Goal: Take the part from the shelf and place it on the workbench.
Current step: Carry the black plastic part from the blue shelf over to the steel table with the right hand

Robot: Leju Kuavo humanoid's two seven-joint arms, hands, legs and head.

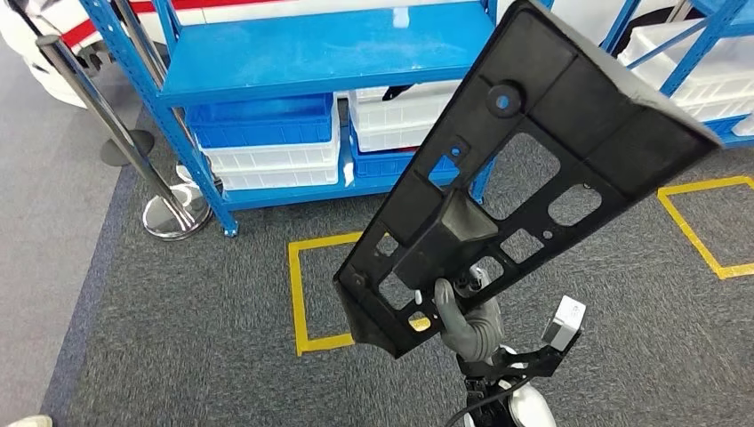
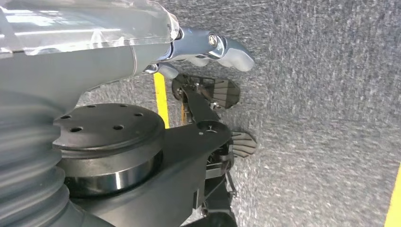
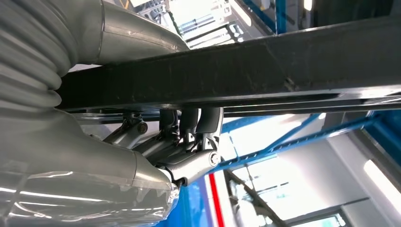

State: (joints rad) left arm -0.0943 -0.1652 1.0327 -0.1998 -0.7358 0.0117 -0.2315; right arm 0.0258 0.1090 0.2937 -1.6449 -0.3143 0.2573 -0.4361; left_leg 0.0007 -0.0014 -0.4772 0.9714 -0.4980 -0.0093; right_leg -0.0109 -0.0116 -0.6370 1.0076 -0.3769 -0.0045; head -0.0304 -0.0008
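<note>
The part (image 1: 525, 169) is a large flat black plastic panel with several cut-outs and a raised block near its lower end. It is held up tilted in front of me, over the grey carpet. My right hand (image 1: 471, 322) grips its lower end from below, with the thumb against the face turned to me. In the right wrist view the part (image 3: 265, 71) runs across as a dark bar, and my right hand (image 3: 184, 142) has its fingers hooked around its edge. My left hand (image 2: 208, 49) hangs over the carpet and holds nothing.
A blue shelf (image 1: 329, 53) stands ahead, with blue and white bins (image 1: 267, 133) on its lower level. More white bins (image 1: 702, 71) sit on a second shelf at the right. A chrome barrier post (image 1: 173, 213) stands left. Yellow tape squares (image 1: 298, 294) mark the carpet.
</note>
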